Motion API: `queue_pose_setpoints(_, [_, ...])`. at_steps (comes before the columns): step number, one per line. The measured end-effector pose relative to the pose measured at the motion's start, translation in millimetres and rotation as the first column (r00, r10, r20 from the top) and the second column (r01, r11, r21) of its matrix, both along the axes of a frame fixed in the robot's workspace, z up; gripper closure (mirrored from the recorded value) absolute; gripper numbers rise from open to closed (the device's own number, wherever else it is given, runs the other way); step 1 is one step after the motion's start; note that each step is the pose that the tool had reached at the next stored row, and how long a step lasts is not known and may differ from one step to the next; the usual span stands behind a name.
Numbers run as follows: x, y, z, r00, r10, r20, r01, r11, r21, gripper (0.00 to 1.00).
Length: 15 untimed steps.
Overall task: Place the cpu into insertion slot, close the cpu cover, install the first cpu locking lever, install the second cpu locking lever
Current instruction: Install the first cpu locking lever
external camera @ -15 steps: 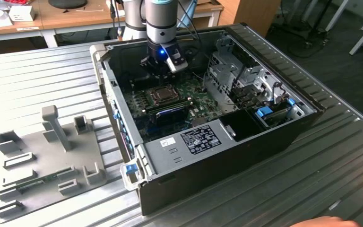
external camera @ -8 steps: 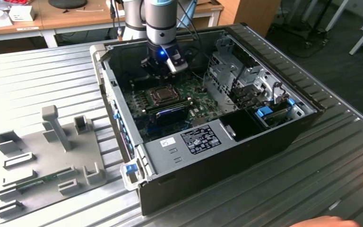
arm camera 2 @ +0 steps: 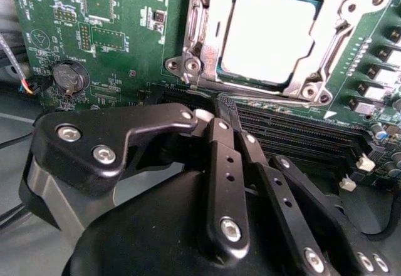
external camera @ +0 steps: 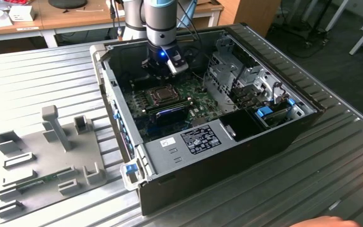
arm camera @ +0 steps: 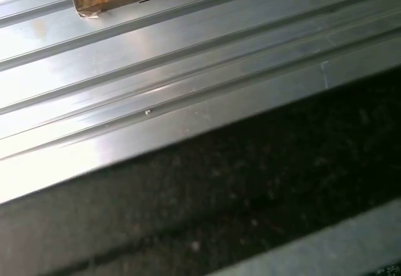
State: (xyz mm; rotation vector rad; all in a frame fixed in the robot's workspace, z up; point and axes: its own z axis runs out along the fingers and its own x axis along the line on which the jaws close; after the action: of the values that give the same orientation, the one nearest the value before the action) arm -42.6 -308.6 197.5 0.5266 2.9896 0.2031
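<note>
Memory slots (arm camera 2: 301, 135) — between pincer (arm camera 2: 204, 117) and cpu (arm camera 2: 269, 38)

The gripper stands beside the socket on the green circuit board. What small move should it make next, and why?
Probably ease the shut black gripper toward the near corner of the silver metal frame cover, since only locking it seems left. The square grey-topped cpu already sits inside its window and the cover lies flat, while the gripper seems empty above the long black memory slots.

Ribbed metal table (external camera: 30, 80), grooves running lengthwise; open PC case (external camera: 232, 161) lies on its side mid-table, grey fixture plate (external camera: 39, 158) with upright holders flat just beside it, toward the exterior view's left.
</note>
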Motion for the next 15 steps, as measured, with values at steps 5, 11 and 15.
queue_pose_setpoints(5, [0.0,-0.4,0.3,1.0,0.0,0.0,0.0,1.0,-0.0003,0.89])
queue_pose_setpoints(11, [0.0,-0.3,5.3,1.0,0.0,0.0,0.0,1.0,-0.0001,0.89])
queue_pose_setpoints(15, [-1.0,-0.3,5.6,1.0,0.0,0.0001,0.0,1.0,0.0005,0.89])
